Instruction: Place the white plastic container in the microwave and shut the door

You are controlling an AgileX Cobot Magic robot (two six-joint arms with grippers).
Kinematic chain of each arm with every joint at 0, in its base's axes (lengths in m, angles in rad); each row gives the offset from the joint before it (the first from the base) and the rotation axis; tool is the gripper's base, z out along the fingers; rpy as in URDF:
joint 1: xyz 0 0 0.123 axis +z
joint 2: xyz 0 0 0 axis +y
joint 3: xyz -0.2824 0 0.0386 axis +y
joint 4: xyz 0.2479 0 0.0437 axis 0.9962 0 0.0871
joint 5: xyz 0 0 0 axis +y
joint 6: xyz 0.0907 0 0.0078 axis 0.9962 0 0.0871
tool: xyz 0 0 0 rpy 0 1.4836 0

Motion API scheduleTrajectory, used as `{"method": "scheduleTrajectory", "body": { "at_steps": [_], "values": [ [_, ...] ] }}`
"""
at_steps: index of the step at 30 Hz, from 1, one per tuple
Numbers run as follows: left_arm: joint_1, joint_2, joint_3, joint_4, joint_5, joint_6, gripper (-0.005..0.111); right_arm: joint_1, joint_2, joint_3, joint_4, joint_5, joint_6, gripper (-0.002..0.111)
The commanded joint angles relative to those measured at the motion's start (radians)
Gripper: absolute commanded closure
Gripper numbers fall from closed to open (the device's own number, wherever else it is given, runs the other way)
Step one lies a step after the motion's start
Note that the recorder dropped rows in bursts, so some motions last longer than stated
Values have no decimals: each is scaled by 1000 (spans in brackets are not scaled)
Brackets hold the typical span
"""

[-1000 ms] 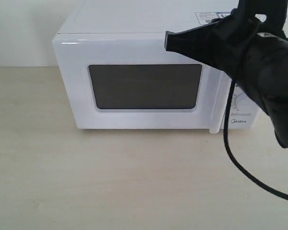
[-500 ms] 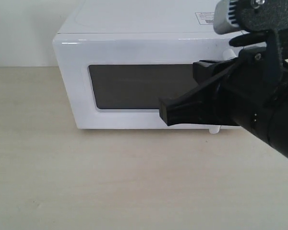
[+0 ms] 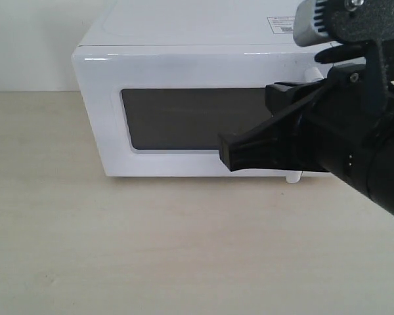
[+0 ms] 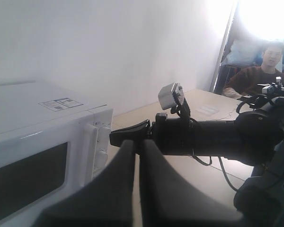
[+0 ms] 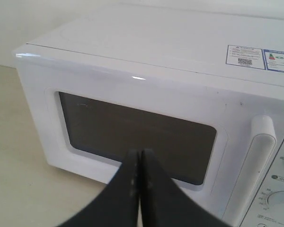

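The white microwave stands on the pale table with its door shut flat against the front; the dark window and the vertical bar handle show in the right wrist view. My right gripper is shut and empty, its tip hanging just in front of the window's lower right corner, and it points at the door. My left gripper is shut and empty, off to the microwave's left side; the exterior view does not show it. The white plastic container is out of view.
The right arm covers the knob panel in the exterior view. Two knobs show on the panel. Stickers lie on top. Bare table stretches in front. A seated person is in the background.
One second ago the right gripper was up by the door's top right corner; it has dropped to the window's lower right corner. No movement over the last half second.
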Motion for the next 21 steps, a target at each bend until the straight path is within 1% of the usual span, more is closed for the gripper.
{"method": "scheduleTrajectory", "body": {
  "at_steps": [1,6,11,13,16,19,21],
  "values": [
    [-6,-1,4,2,-16,4,102,3,-8,4,-2,-6,-3,108],
    [-6,-1,4,2,-16,4,102,3,-8,4,-2,-51,-2,108],
    [-6,-1,4,2,-16,4,102,3,-12,4,-4,-59,-6,108],
    [-6,-1,4,2,-16,4,102,-19,-39,4,1,-57,-13,108],
    [-6,-1,4,2,-16,4,102,-108,-102,4,36,34,-1,108],
    [-6,-1,4,2,-14,4,102,-260,-191,4,130,186,-1,108],
    [-6,-1,4,2,-14,4,102,-368,-243,4,181,268,-57,108]
  ]
}}
